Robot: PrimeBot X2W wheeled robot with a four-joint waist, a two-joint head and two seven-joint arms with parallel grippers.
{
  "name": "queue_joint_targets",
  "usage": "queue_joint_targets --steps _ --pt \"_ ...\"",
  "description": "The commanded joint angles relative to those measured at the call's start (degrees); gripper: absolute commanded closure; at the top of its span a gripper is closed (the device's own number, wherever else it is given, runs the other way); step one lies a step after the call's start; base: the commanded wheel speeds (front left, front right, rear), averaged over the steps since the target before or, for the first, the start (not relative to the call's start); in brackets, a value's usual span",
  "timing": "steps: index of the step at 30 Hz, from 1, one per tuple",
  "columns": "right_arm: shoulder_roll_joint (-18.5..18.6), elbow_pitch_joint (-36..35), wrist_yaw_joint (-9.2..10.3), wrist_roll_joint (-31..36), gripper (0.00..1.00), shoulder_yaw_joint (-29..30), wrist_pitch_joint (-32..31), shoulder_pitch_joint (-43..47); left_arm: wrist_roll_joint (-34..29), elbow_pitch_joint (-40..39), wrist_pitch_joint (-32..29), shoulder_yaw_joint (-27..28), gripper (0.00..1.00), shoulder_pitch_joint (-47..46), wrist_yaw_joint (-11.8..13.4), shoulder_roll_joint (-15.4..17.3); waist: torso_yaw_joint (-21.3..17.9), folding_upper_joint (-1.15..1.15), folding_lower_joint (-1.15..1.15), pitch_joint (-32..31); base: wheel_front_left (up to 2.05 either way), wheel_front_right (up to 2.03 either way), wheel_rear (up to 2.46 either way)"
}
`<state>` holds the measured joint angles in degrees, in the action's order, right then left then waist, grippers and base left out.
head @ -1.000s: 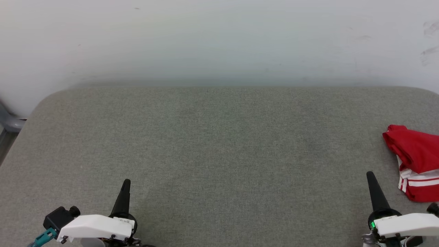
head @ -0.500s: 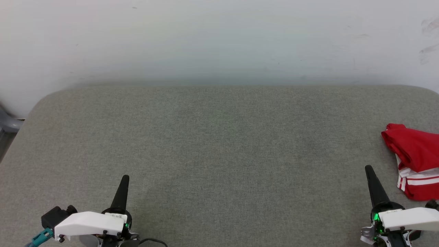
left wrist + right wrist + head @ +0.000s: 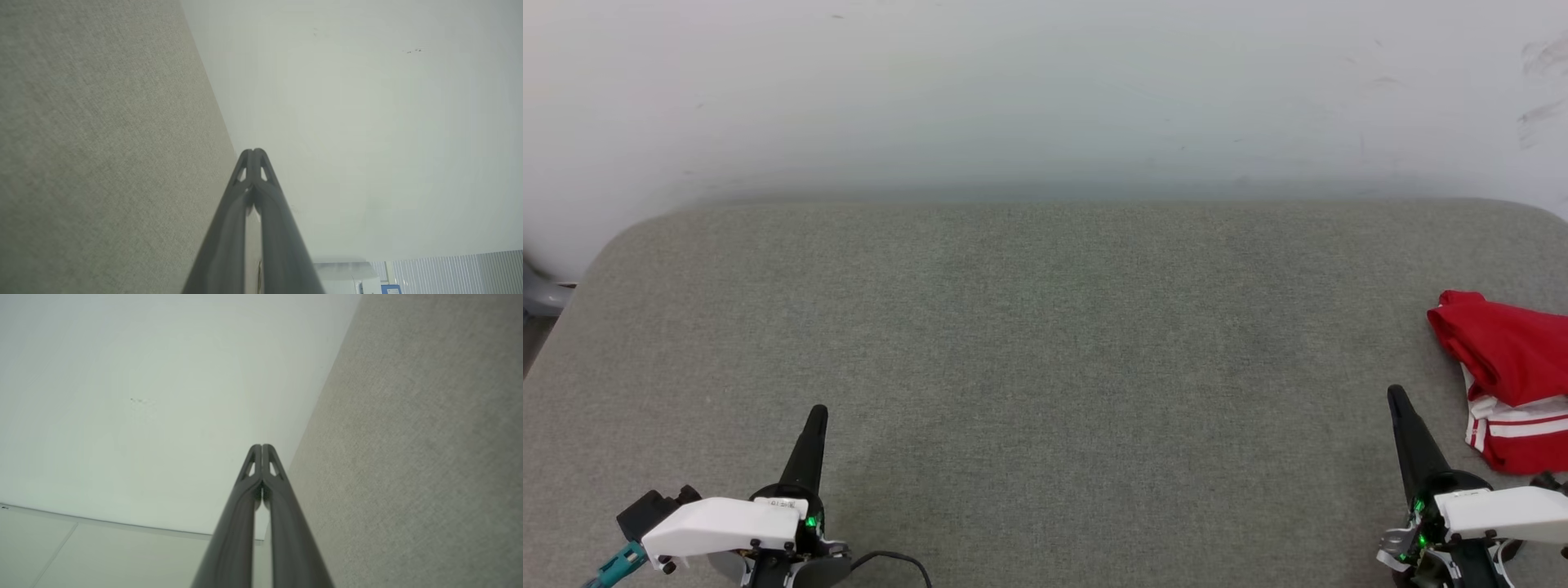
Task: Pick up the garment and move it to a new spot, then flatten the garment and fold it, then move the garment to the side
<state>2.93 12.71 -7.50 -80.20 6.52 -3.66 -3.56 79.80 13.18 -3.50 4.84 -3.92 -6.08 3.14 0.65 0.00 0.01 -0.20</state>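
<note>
Garment (image 3: 1507, 359) near forward-pointing right gripper (image 3: 1396, 397)

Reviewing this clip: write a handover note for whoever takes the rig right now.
Left gripper: shut, empty, at the table's near left.
Right gripper: shut, empty, near right, just short of the shirt.
Shirt: bunched at the table's right edge, partly out of frame.
Done: nothing evident; shirt looks neither flat nor folded.
Left: pick up, move, flatten, fold, set aside.

grey padded table (image 3: 1045, 343), crumpled garment (image 3: 1503, 359) on it
</note>
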Motion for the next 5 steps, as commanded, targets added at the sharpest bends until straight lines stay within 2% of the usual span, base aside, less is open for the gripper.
queue_joint_targets --steps 1,5 --pt "-0.1 -0.1 0.01 -1.4 1.0 0.0 -0.4 -1.3 1.3 0.0 -0.5 0.4 1.0 -1.2 -0.4 0.0 0.0 0.0 -0.01 0.0 0.0 0.0 0.0" --pt "-0.1 0.2 0.01 -3.2 1.0 0.0 -0.9 -1.6 3.2 0.1 -0.9 0.6 1.0 -1.5 -0.6 -0.1 -0.1 0.0 -0.01 0.1 0.0 0.0 0.0"
